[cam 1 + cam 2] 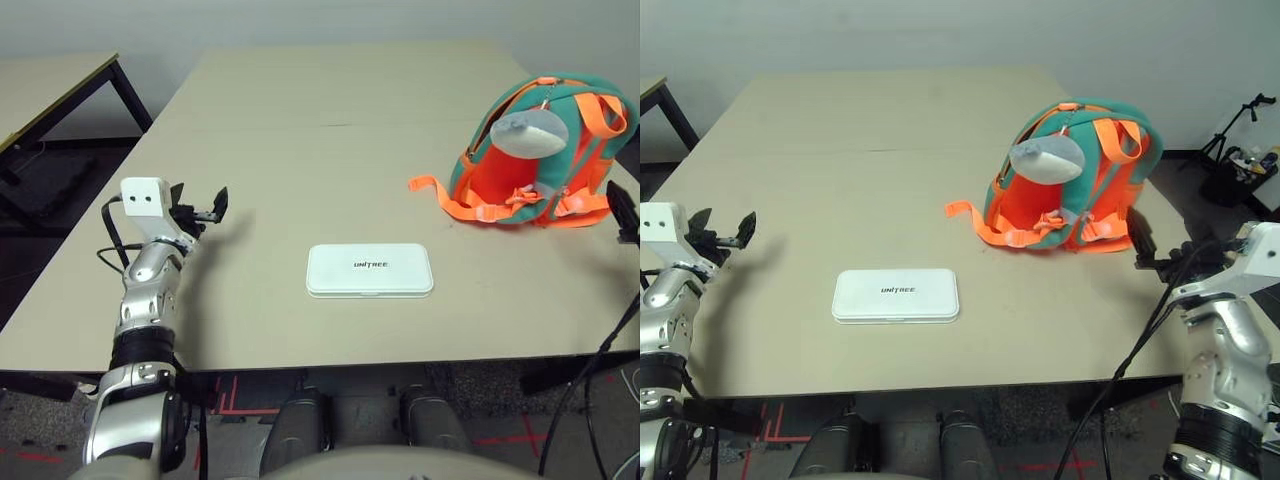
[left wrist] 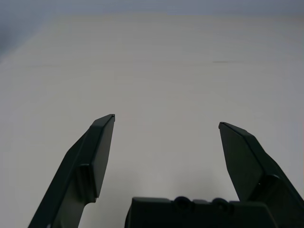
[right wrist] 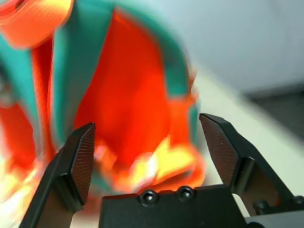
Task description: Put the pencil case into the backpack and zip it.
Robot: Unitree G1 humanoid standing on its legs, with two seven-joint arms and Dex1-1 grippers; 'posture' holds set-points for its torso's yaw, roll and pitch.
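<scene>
The white pencil case with dark "UNITREE" lettering lies flat near the table's front edge, about in the middle. The teal and orange backpack stands at the right, its orange outside turned toward me, with a grey plush shark on its front and an orange strap trailing left. My left gripper hovers open over the table's left side, well left of the pencil case, holding nothing. My right gripper is open just right of the backpack's base; the right wrist view looks at the backpack close up.
The beige table stretches wide behind the pencil case. Another table stands at the far left. Black cables hang by my right arm, and a tripod and a bag stand on the floor at the far right.
</scene>
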